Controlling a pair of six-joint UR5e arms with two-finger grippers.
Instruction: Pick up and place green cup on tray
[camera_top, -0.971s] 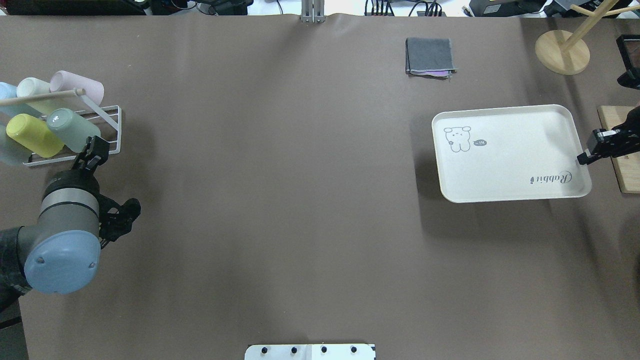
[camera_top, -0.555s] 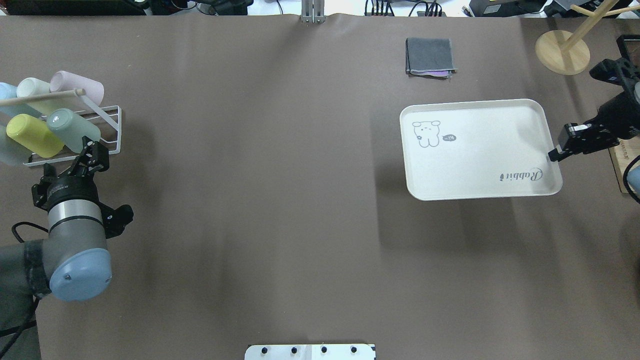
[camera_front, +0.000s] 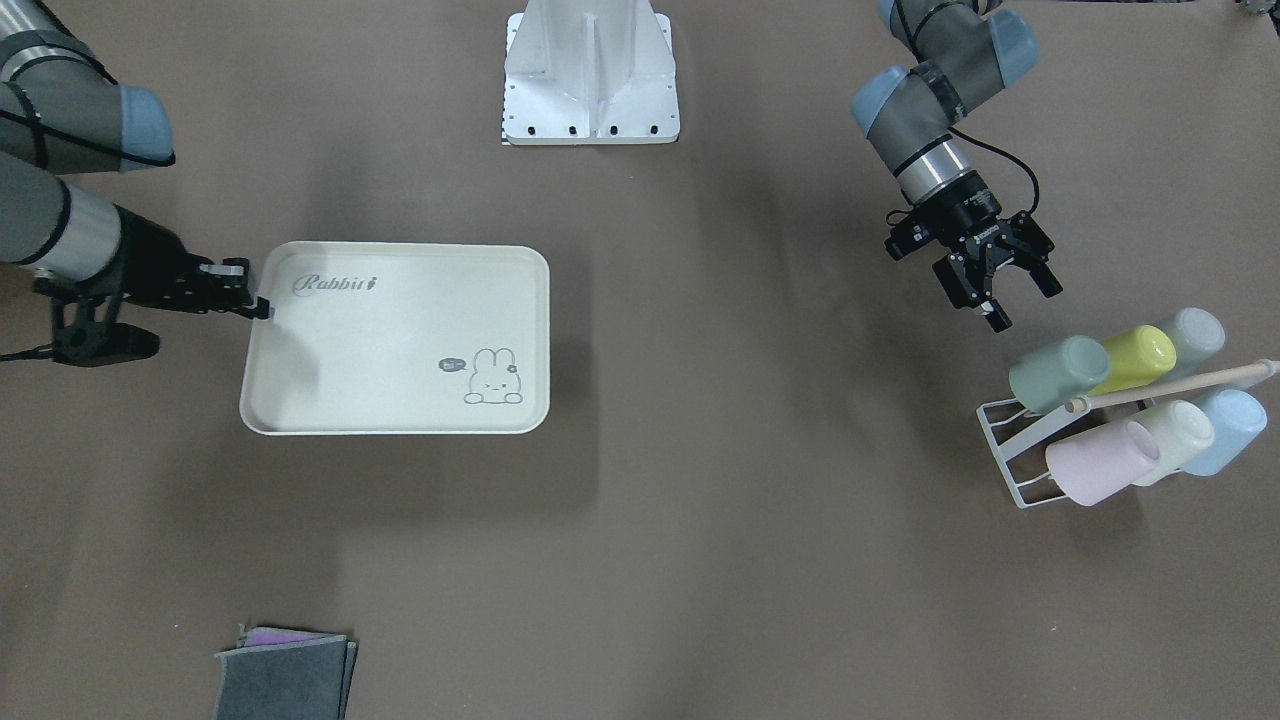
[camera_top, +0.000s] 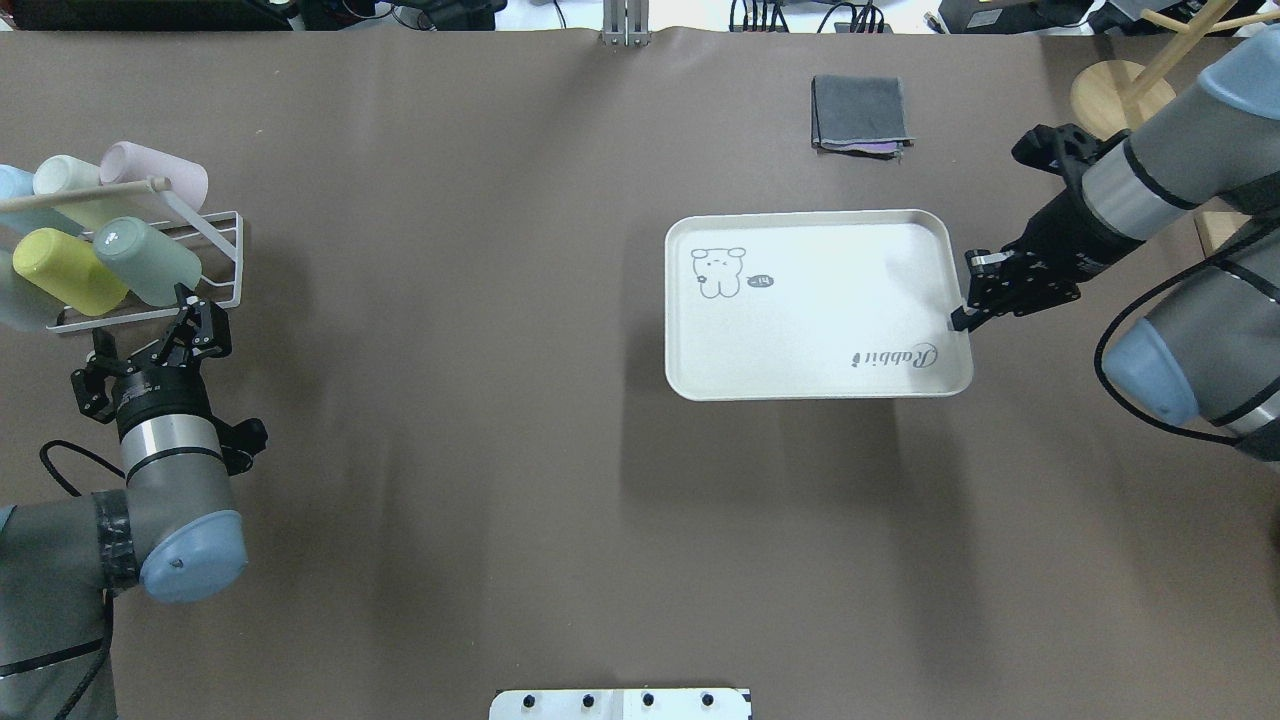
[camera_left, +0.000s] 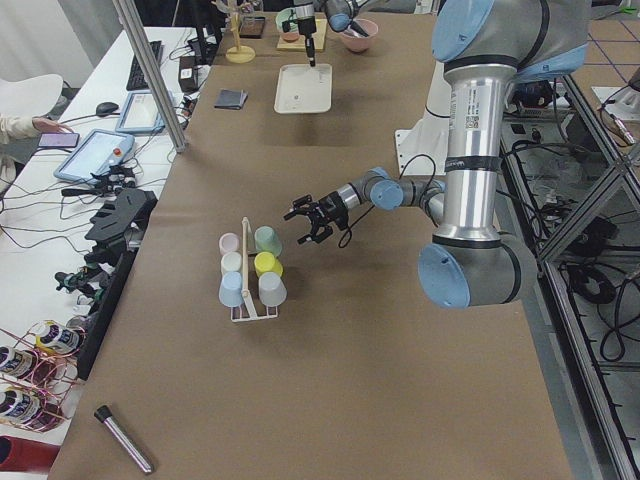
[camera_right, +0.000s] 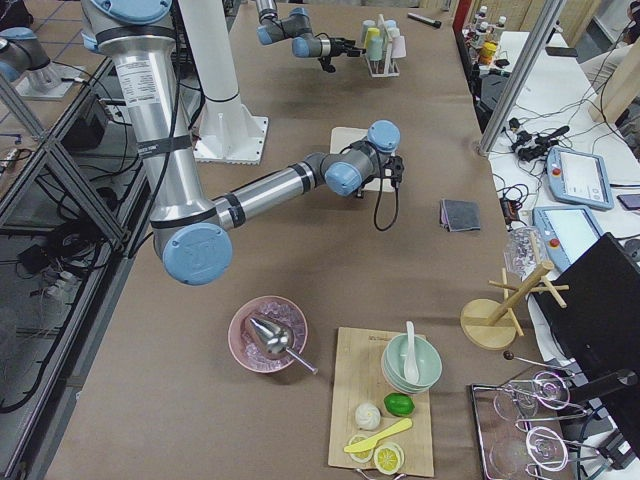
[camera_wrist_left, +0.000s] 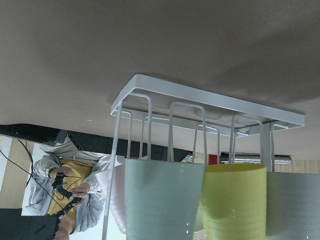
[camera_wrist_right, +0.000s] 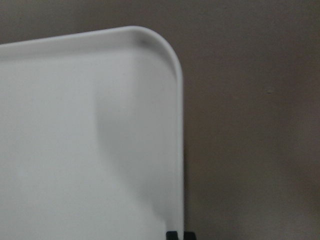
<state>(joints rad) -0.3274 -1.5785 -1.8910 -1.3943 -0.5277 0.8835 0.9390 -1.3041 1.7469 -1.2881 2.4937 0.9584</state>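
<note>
Green cup (camera_top: 150, 260) is parked tilted on the white wire rack (camera_top: 222, 232), way out at the table's 9 o'clock in my overhead feed. The yellow cup (camera_top: 60, 270) is right up against it at its 9. My left gripper (camera_top: 200, 320) hovers just off the green cup's 5 o'clock, fingers spread wide, holding nothing. The tray (camera_top: 800, 330) is over toward 3 o'clock, well apart from the rack. My right gripper (camera_top: 960, 318) is pinched onto its rim at the tray's 4 o'clock, by the "Rabbit" print.
</note>
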